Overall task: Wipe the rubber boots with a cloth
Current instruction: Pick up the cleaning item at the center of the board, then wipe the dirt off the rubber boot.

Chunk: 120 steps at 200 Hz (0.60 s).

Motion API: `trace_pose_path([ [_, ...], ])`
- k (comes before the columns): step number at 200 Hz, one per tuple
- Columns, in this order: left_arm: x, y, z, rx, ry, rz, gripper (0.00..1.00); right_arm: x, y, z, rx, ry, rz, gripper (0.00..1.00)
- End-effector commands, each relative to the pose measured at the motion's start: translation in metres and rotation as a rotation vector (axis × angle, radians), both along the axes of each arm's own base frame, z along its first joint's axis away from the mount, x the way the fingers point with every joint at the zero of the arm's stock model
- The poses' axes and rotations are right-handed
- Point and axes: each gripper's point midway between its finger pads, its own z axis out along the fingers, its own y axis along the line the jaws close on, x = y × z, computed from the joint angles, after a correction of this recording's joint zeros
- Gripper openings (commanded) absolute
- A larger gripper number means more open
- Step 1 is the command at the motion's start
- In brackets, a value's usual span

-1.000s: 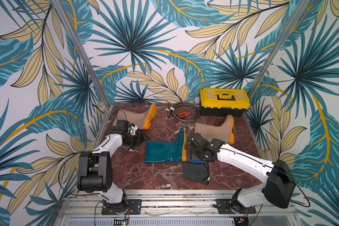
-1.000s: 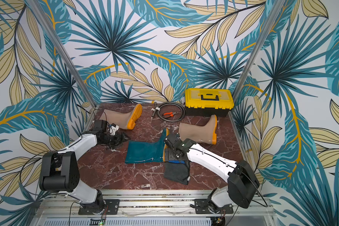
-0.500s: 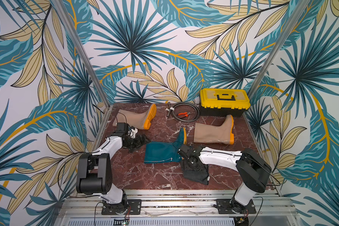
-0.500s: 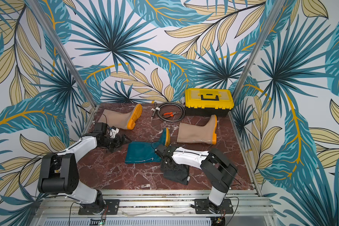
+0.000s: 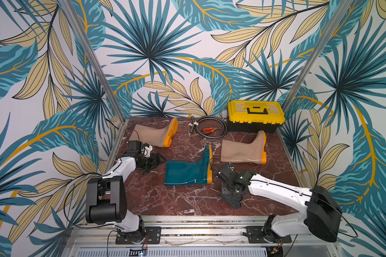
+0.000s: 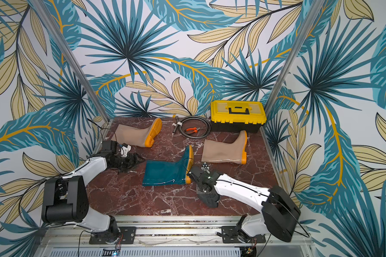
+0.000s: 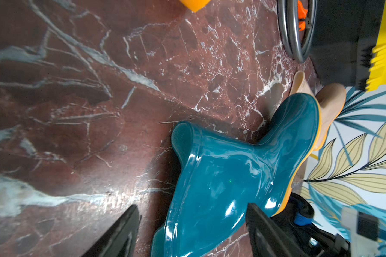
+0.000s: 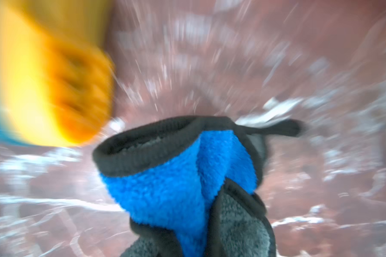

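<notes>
Cloth (image 5: 231, 198), charcoal with blue face, bunched near right of marble table (image 5: 183, 204), just right of teal boot (image 5: 187, 172) heel. Right gripper (image 5: 231, 190) pinched together on its top fold. Teal boot on side, mid-table: shaft axis left-right, mouth left, orange sole right, toe far. Left gripper (image 5: 154, 159) just left of mouth, fingers apart, empty. Right tan boot (image 5: 243, 151) and far-left tan boot (image 5: 152, 133) lie likewise, soles right.

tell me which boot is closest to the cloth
The teal boot, beside the cloth; both tan boots lie farther back.
</notes>
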Motion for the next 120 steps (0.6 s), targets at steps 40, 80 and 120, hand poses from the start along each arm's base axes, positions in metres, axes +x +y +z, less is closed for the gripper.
trace_pose_path([
  [40, 0.014, 0.002, -0.018, -0.042, -0.007, 0.013, 0.75, 0.045, 0.009, 0.101, -0.021, -0.281, 0.104, 0.00],
  [80, 0.024, -0.033, -0.018, -0.150, -0.010, -0.074, 0.63, 0.068, 0.053, 0.121, 0.070, -0.288, 0.179, 0.00],
  [120, -0.003, -0.066, -0.032, -0.169, 0.067, -0.138, 0.51, 0.079, 0.091, 0.119, 0.159, -0.244, 0.242, 0.00],
])
